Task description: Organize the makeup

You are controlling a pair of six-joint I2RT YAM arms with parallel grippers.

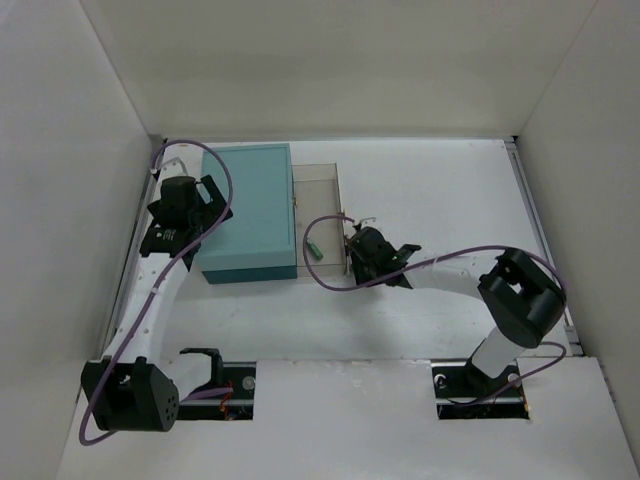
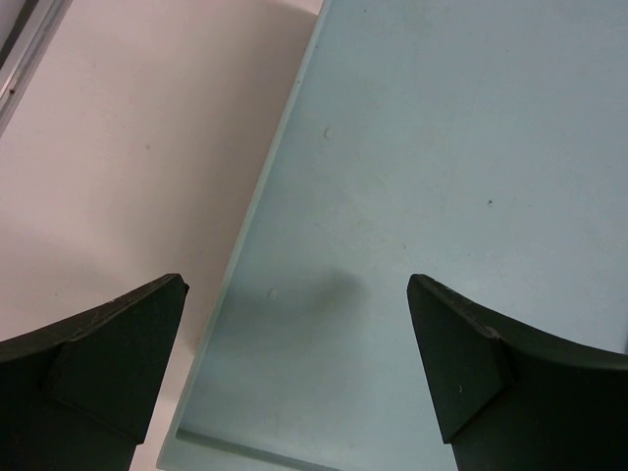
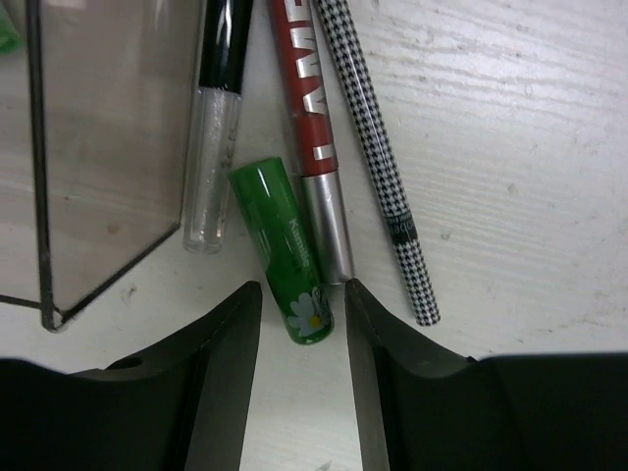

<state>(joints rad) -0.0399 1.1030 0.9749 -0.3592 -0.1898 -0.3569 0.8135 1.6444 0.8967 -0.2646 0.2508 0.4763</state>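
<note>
My right fingers straddle the green tube end, part open, not clamped. Tube lies on counter against red pencil, near checked pencil, gloss, clear tray. Left fingers wide open over teal box.

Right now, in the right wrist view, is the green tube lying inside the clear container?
No, the green tube lies on the white table outside the clear container, its end between the fingers of the right gripper.

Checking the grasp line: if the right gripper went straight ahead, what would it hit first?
The green tube; its near end lies between the jaws. The red and silver pencil lies right beside it. How far above the tube the jaws stand is unclear.
</note>
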